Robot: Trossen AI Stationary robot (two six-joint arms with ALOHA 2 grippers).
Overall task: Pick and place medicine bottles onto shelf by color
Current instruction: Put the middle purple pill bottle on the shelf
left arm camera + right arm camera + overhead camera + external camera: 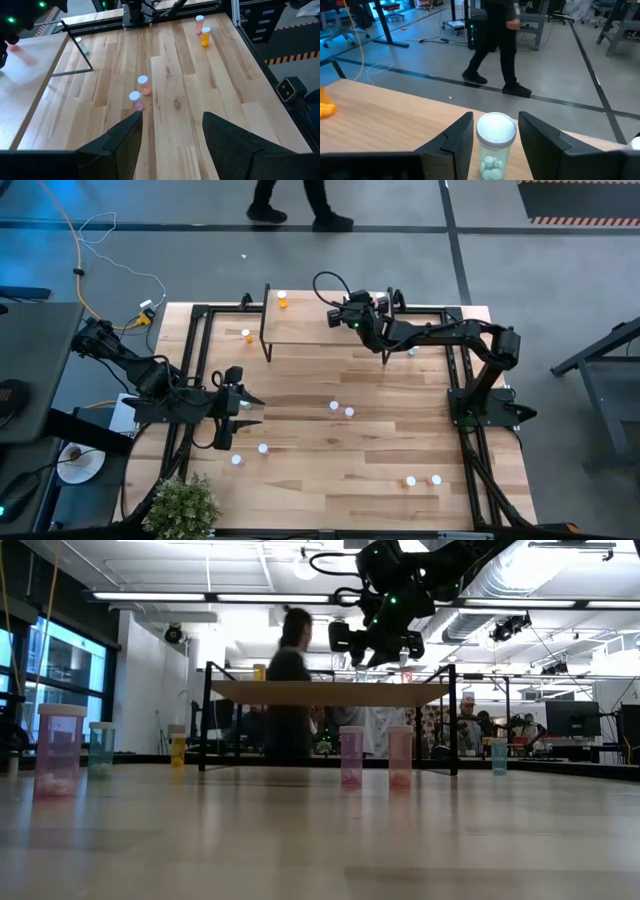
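The shelf (320, 330) stands at the table's far side, with an orange medicine bottle (282, 300) on its far left corner. My right gripper (336, 315) hovers over the shelf's far right part, part open around a pale green, white-capped medicine bottle (495, 145). Further medicine bottles stand scattered on the table: two in the middle (341, 410), two pink ones (250, 454) near my left gripper, two (422, 479) at the near right. My left gripper (255, 410) waits open above the table's left part, holding nothing. My right gripper has the pale green bottle between its two fingers (462, 137), one on each side of the body just under the white cap (496, 129). The bottle is upright above the shelf top. Its base lies below the picture's edge, so whether it stands on the shelf I cannot tell.
One orange bottle (246, 335) stands on the table left of the shelf, and a teal one (412, 352) by its right leg. A potted plant (185, 505) sits at the near left corner. A person (300, 205) walks past beyond the far edge.
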